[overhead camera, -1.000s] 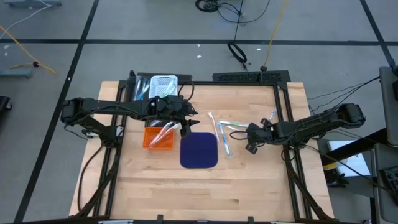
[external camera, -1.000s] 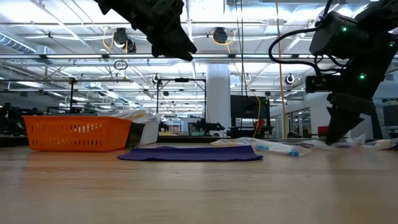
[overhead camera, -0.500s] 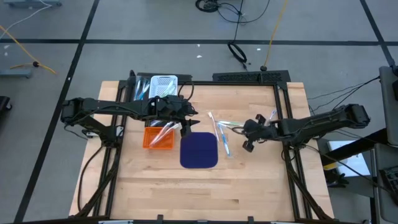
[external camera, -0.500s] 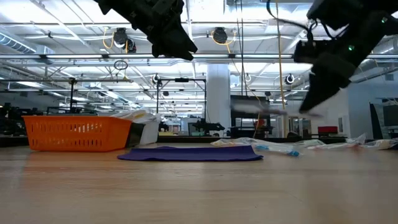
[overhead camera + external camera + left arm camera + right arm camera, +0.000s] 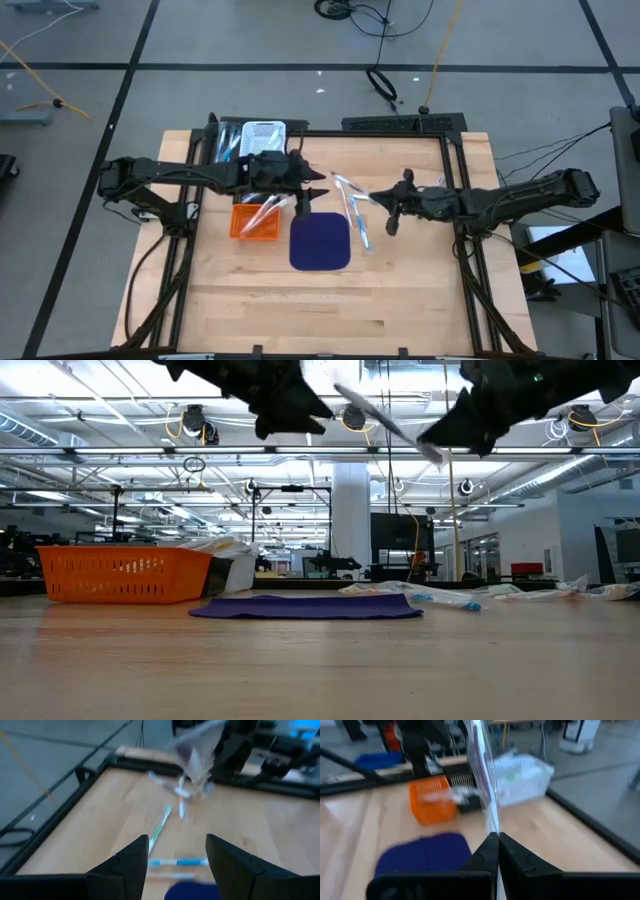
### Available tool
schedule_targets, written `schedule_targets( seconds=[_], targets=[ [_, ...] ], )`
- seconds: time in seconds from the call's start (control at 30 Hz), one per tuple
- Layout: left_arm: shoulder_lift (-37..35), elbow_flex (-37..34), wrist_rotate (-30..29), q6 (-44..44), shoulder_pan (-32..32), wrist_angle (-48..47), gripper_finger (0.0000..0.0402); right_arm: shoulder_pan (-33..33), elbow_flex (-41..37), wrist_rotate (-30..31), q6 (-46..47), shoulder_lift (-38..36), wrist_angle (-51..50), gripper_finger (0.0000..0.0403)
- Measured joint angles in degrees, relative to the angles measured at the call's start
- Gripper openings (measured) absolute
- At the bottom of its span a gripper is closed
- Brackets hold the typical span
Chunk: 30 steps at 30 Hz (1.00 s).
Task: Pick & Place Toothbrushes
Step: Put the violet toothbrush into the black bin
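My right gripper is above the table's middle right and shut on one clear-wrapped toothbrush. My left gripper hangs open over the gap between the orange basket and the loose toothbrushes, touching nothing. Several more toothbrushes lie flat on the wood right of the dark blue mat. A few wrapped toothbrushes lie inside the orange basket. My right gripper pinches the toothbrush by its near end between the two fingers. The fingers come from the table's right side, and the toothbrush runs on past their tips toward the left arm. It is lifted clear of the table and slants upward to its free end.
A white basket sits behind the orange one at the far left edge. A few more wrapped toothbrushes lie near the right rail. The orange basket and the mat show about midway up the table. The near half is bare wood.
My right gripper has risen from the pile of toothbrushes and moved toward the table's left, carrying one toothbrush lifted clear; the toothbrush has tipped from level to slanting upward. My left gripper has edged a little toward the right arm.
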Motion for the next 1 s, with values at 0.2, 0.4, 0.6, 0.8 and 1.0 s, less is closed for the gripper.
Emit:
schedule_targets(
  seconds=[0.2, 0.4, 0.6, 0.8, 1.0],
  targets=[
    [0.0, 0.0, 0.0, 1.1, -1.5, 8.7, 0.02, 0.0, 0.0, 0.1, -3.4, 0.0, 6.3, 0.0],
    [0.0, 0.0, 0.0, 1.3, -2.7, 16.6, 0.02, 0.0, 0.0, -1.0, -6.0, 1.7, 13.9, 0.0],
    [0.0, 0.0, 0.0, 1.2, -3.0, 19.6, 0.02, 0.4, 0.0, -1.7, -7.0, 4.5, 18.2, 0.0],
    [0.0, 0.0, 0.0, 1.2, -3.1, 21.2, 0.02, 0.4, 0.0, -1.7, -7.2, 7.2, 22.3, 0.0],
    [0.0, 0.0, 0.0, 1.2, -3.1, 21.3, 0.0149, 0.4, 0.0, -1.7, -7.9, 8.5, 24.0, 0.0]
  ],
)
